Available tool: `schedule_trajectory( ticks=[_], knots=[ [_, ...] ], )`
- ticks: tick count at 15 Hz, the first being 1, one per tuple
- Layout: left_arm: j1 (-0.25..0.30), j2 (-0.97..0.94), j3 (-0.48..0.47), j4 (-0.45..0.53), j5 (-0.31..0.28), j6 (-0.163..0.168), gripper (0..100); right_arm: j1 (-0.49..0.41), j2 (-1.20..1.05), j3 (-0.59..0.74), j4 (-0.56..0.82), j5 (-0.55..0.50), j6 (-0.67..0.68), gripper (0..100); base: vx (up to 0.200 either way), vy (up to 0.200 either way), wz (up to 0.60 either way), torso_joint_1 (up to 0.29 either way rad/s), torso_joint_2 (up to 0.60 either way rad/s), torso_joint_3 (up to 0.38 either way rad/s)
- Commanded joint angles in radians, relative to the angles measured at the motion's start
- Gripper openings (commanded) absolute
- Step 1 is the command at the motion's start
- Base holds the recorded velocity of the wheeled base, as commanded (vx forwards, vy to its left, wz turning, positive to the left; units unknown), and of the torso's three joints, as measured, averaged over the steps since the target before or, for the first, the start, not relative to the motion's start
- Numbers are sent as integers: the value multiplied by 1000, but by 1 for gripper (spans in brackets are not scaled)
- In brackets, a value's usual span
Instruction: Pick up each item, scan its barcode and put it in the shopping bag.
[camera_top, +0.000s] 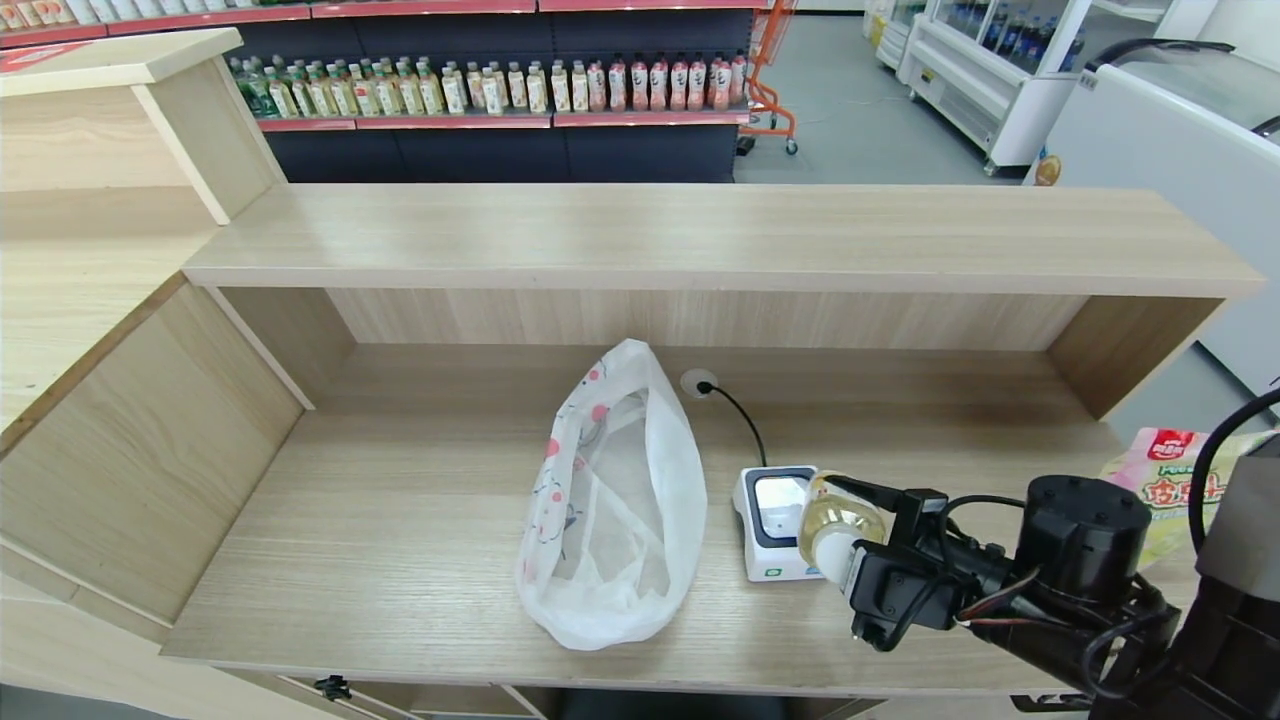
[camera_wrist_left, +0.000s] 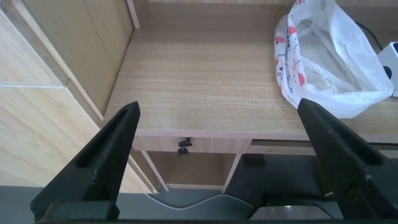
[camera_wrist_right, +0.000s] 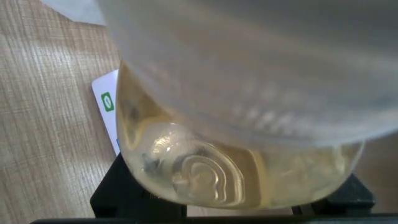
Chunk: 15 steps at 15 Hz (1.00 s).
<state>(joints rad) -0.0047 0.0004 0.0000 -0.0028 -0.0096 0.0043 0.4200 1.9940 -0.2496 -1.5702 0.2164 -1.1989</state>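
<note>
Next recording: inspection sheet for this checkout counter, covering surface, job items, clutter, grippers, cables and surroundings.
Surface: light wood counter under a raised ledge.
Job's things: white shopping bag lying open; scanner beside it; bottle of yellowish liquid held over the scanner; snack packet at the counter's right end.
Clutter: nothing seen.
Grippers: right gripper shut on the bottle; left gripper open, off the counter's near edge.
Cables: black cable from scanner to a hole at the back.
Surroundings: drink shelves, freezers.

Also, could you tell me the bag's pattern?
The bag is white with red spots, best seen in the left wrist view.
</note>
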Motion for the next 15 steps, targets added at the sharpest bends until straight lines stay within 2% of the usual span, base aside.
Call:
schedule_trajectory(
  ticks=[1,6,15],
  knots=[
    [0,0,0,0,0,-1,100,0,29,-8,-1,1,-1,0,0,0,0,0,0,0],
    [0,0,0,0,0,0,100,3,71,-102,-1,15,4,0,0,0,0,0,0,0],
    [0,0,0,0,0,-1,100,6,144,-174,-1,23,5,0,0,0,0,0,0,0]
  ],
)
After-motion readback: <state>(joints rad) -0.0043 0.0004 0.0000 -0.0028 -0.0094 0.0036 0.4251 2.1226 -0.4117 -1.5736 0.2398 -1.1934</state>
